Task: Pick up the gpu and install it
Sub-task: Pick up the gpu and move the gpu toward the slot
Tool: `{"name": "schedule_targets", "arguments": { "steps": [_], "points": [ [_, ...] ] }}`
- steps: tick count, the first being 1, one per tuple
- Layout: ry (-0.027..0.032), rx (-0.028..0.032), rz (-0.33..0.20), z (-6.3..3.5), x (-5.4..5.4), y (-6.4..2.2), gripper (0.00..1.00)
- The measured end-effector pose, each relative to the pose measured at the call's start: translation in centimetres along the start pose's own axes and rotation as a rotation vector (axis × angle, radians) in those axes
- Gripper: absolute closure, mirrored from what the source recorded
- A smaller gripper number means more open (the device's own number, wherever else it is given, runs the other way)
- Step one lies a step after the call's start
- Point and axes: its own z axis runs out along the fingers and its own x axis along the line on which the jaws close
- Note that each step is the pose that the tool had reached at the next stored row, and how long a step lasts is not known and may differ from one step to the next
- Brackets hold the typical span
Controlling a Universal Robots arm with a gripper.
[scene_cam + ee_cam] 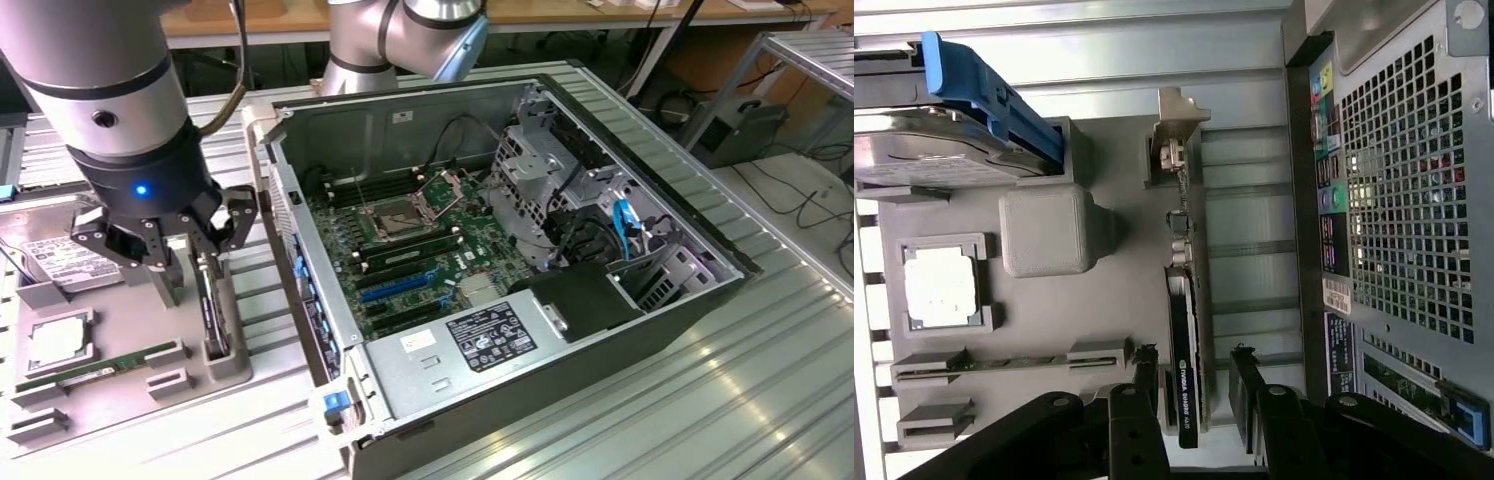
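The gpu [210, 305] stands on its long edge in a slot of the grey holder tray [127, 405], at the exterior view's left of the open computer case [534, 250]. In the wrist view the gpu [1184, 370] shows edge-on as a thin black card, with its silver bracket [1176, 150] at the far end. My gripper [194, 250] hangs just above the card. My gripper [1194, 375] is open, one finger on each side of the card's near end, with a small gap on both sides.
The tray [1119, 300] also holds a silver hard drive [944, 150] with a blue rail, a square processor [942, 285], a green memory stick [1004, 362] and a grey block [1049, 230]. The case's rear panel [1404, 200] stands close beside the tray. The motherboard [427, 250] lies exposed inside the case.
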Motion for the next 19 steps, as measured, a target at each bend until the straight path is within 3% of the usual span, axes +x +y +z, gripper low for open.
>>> {"name": "schedule_targets", "arguments": {
  "steps": [2, 12, 15, 19],
  "points": [
    [0.0, 0.0, 0.0, 0.79, 0.0, -0.05, 0.58],
    [0.0004, -0.0045, -0.001, 2.69, 0.1, -0.1, 0.58],
    [0.0008, -0.0103, -0.001, 3.18, 0.1, -0.12, 0.58],
    [0.002, -0.0251, -0.001, 3.54, 0.1, -0.13, 0.58]
  ]
}}
